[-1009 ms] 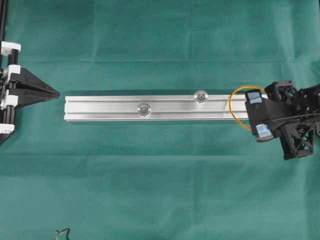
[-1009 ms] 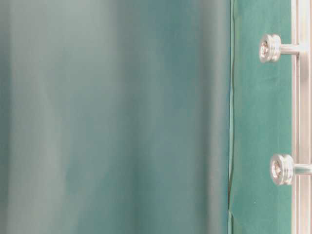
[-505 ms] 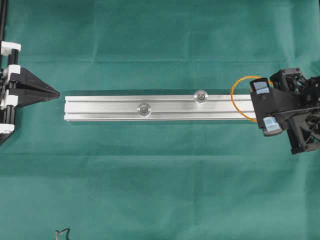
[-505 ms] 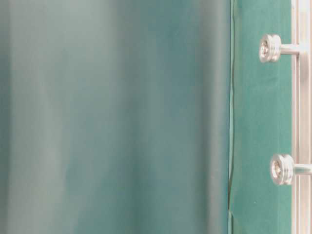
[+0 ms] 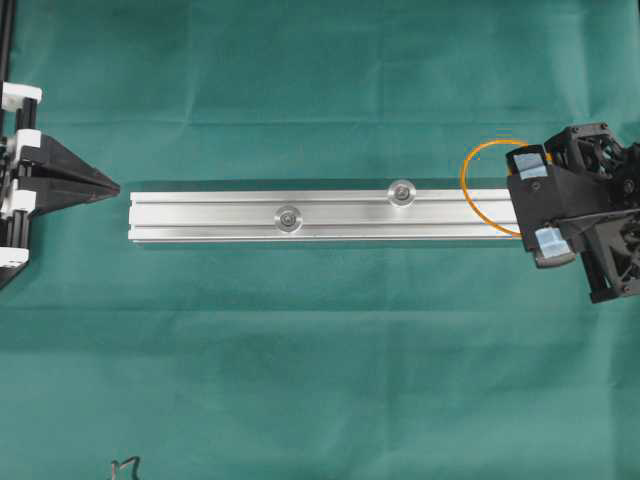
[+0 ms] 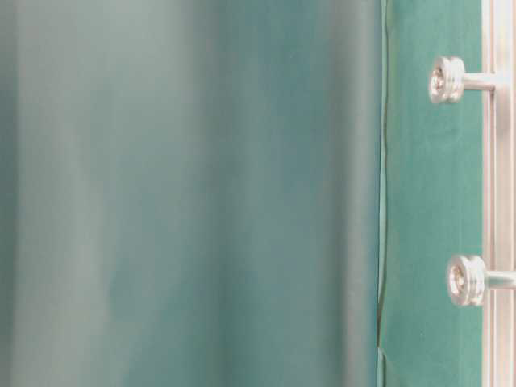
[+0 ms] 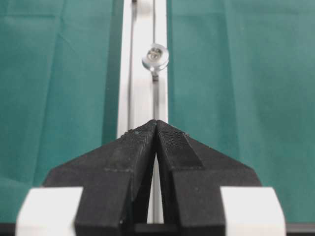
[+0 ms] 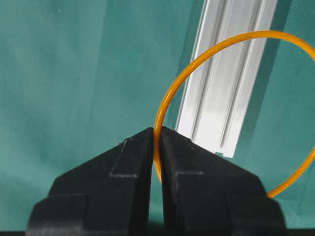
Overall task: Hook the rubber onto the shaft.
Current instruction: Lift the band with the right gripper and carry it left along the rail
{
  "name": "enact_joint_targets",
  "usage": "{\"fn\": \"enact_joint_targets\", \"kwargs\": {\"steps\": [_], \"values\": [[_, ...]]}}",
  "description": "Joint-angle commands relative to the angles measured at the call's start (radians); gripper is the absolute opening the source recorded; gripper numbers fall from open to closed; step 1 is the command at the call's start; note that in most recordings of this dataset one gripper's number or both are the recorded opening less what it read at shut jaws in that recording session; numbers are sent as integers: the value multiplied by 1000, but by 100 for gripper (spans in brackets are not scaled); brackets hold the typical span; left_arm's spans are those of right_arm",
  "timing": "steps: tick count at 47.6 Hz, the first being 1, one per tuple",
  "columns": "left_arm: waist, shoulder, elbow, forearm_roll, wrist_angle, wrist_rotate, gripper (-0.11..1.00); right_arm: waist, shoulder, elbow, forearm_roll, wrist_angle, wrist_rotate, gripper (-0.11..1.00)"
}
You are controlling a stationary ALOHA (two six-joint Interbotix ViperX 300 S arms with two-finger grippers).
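At the right edge of the overhead view, the right pincer point(image 5: 541, 205) is clamped shut on the orange rubber band point(image 5: 478, 165), whose loop stands out to the left over the right end of the silver aluminium rail point(image 5: 230, 213), not around either shaft. The rail lies lengthwise across the middle of the green-covered bench point(image 5: 320, 380), with two grooved metal shafts rising from it, one point(image 5: 288, 215) near its middle and the other point(image 5: 401, 192) further right. At the left edge the left pincer point(image 5: 108, 187) is closed on nothing, its tip just off the rail's left end.
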Motion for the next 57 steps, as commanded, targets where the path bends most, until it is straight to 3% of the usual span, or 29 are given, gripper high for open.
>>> {"fn": "enact_joint_targets", "kwargs": {"steps": [1,29,57], "values": [[-3,8,-28,3,-5,0,0,-2,-6,-26,-3,0,2,7],[-2,8,-28,3,-6,0,0,-2,23,-43,-12,-6,0,7],[-2,9,-28,3,-8,0,0,-2,209,-195,-38,-72,0,7]]}}
